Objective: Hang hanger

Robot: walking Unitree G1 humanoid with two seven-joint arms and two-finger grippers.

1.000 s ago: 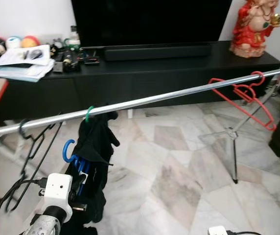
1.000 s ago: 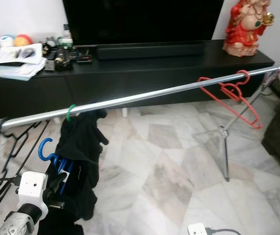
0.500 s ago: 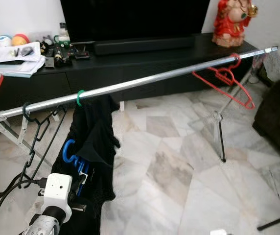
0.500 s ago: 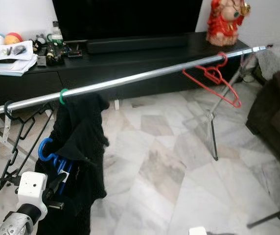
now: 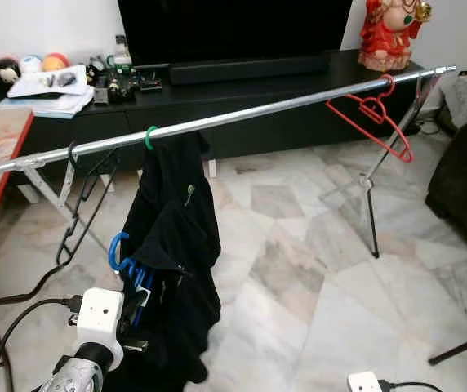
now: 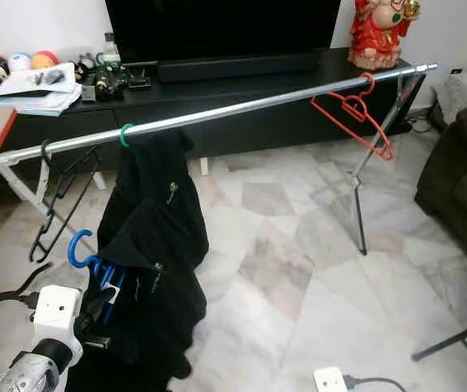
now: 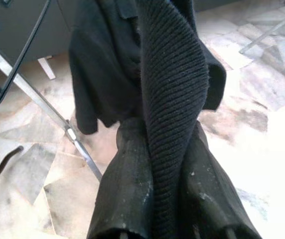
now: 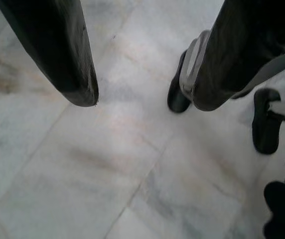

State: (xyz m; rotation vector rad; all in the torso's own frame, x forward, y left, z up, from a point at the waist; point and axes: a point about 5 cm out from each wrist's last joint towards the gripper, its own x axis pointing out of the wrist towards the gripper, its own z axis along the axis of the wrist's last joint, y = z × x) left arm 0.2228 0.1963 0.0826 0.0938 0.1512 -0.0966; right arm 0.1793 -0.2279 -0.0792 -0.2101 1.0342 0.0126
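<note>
The blue hanger (image 5: 122, 253) with its black garment (image 5: 176, 269) is held clamped in the left end effector (image 7: 170, 219) below the rail (image 5: 242, 116), so a lift onto it is judged next, while the right end effector (image 8: 140, 74) hangs spread apart.

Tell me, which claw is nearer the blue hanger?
Left. The left claw grips the black garment carrying the blue hanger; the right claw hangs open over the floor.

Pale marble floor (image 5: 299, 269), long black TV console (image 5: 242, 90) against white wall (image 5: 46, 28), dark sofa (image 5: 466, 196) at right.
</note>
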